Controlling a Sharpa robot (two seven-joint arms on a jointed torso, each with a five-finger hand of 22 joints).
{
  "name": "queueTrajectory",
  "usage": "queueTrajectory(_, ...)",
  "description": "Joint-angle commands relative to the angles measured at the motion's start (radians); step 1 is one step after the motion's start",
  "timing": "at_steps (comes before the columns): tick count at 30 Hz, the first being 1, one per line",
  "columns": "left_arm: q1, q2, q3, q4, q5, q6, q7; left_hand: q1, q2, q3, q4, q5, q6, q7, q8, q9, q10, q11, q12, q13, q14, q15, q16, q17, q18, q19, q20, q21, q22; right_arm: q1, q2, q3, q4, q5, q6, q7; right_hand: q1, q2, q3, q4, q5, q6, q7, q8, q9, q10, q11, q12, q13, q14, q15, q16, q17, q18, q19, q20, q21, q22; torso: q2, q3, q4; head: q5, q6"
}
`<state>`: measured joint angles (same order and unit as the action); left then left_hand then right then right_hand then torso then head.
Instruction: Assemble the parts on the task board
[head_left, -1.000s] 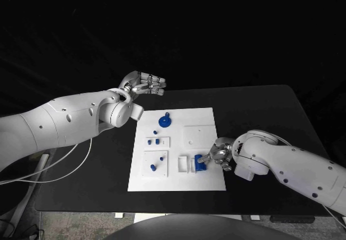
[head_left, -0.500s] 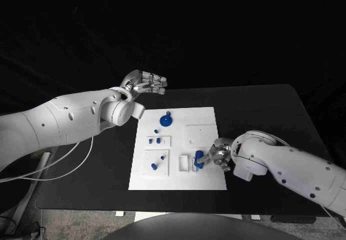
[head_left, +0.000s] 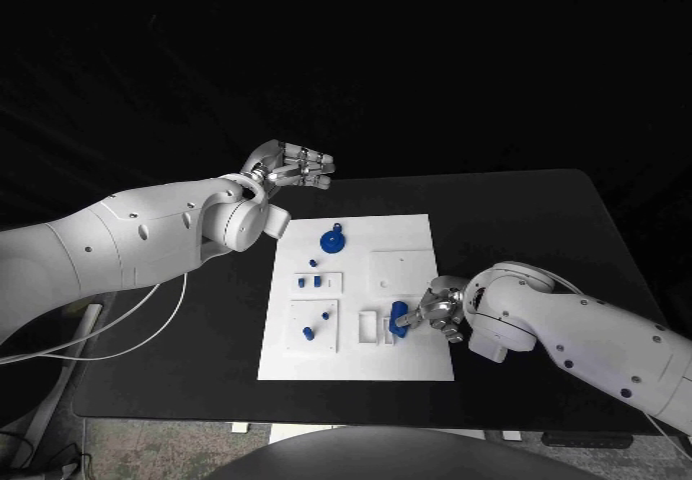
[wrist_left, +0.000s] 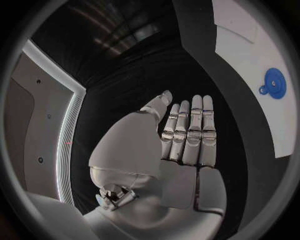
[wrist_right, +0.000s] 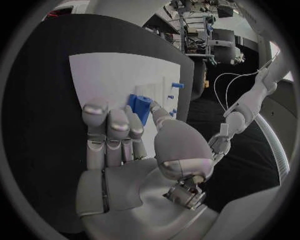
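Here the white task board (head_left: 353, 300) lies flat in the middle of the black desk (head_left: 534, 220), long side running away from the robot. The right robot hand (head_left: 433, 312) sits at the board's right edge, near its lower half, with its fingers against a blue block-shaped part (head_left: 398, 323) that stands beside a small white upright piece (head_left: 366, 326); in the right wrist view the thumb and a fingertip (wrist_right: 152, 106) meet the blue block (wrist_right: 140, 106), so the right robot hand appears to be pinching it, while the other fingers lie side by side and curled over the board (wrist_right: 106, 80). The left robot hand (head_left: 289, 165) hovers near the desk's far edge, just beyond the board's far left corner, holding nothing; the left wrist view shows its fingers (wrist_left: 187, 132) extended and pressed close together, palm flat. A round blue disc part (head_left: 332, 241) rests near the board's far left end, seen also from the left wrist (wrist_left: 274, 83). Several small blue pegs (head_left: 304, 283) stand on the left half of the board, another pair (head_left: 313, 325) nearer the robot.
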<state>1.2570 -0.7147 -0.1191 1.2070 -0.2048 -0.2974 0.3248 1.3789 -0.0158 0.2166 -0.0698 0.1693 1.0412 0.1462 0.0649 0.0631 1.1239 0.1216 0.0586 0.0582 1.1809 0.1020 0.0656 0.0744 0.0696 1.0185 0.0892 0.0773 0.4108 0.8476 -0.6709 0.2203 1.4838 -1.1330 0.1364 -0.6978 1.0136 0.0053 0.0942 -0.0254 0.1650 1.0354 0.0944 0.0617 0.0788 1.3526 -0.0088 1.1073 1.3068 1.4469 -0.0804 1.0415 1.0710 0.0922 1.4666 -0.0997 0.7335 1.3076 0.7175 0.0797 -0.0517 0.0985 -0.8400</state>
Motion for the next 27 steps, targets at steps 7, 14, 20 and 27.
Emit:
queueTrajectory(7,0.001,0.002,0.001,0.001,0.003,0.008,-0.004,0.001,-0.009,-0.002,0.007,-0.007,-0.006,-0.002,-0.002,-0.001,-0.005,0.006,0.001,0.0,0.001,0.006,-0.001,0.001,-0.001,0.008,0.0,-0.001,-0.005,0.003,0.007,0.0,-0.01,0.032,0.006,-0.019,-0.035,-0.065,0.046,0.108,-0.086,-0.004,0.003,0.002,0.003,0.003,0.004,0.0,-0.001,0.002,0.007,0.001,0.005,0.001,0.052,0.005,-0.007,0.041,0.0,0.0001,0.0005,-0.002,0.002)
queueTrajectory(14,0.001,0.004,0.001,-0.001,0.003,0.009,-0.007,0.001,-0.009,-0.002,0.007,-0.007,-0.006,-0.002,-0.002,-0.001,-0.005,0.006,0.001,0.0,0.001,0.006,-0.001,0.001,-0.001,0.008,0.0,-0.001,-0.005,0.008,0.021,0.0,-0.024,0.042,0.02,-0.02,-0.053,-0.076,0.042,0.134,-0.114,-0.007,0.003,0.002,0.002,0.001,0.005,-0.002,-0.002,0.002,0.007,0.001,0.006,0.001,0.052,0.005,-0.008,0.043,0.001,-0.0003,0.0004,-0.001,0.002)
queueTrajectory(20,0.001,0.005,0.001,-0.002,0.003,0.009,-0.008,0.001,-0.009,-0.002,0.007,-0.007,-0.006,-0.002,-0.002,-0.001,-0.005,0.006,0.001,0.0,0.001,0.006,-0.001,0.001,-0.001,0.008,0.0,-0.001,-0.005,0.01,0.031,0.0,-0.033,0.031,0.033,-0.021,-0.059,-0.027,-0.08,0.125,-0.116,-0.006,0.003,0.002,-0.002,0.002,0.004,-0.004,0.0,0.003,0.006,-0.002,0.012,-0.002,0.053,0.002,-0.012,0.046,0.001,-0.0001,0.0007,0.0,0.001)
queueTrajectory(27,0.003,0.006,0.001,-0.002,0.002,0.011,-0.013,0.003,-0.009,-0.004,0.01,-0.008,-0.007,-0.002,-0.002,-0.001,-0.006,0.007,0.001,0.0,0.001,0.006,-0.001,0.002,-0.001,0.01,0.0,-0.001,-0.012,0.012,0.043,-0.002,-0.055,0.014,0.054,-0.024,-0.054,-0.004,-0.078,0.105,-0.115,-0.003,0.002,0.002,0.001,0.0,0.003,-0.008,-0.002,0.003,0.006,-0.005,0.013,-0.001,0.053,0.003,-0.014,0.048,0.002,-0.0009,0.002,0.005,0.001)
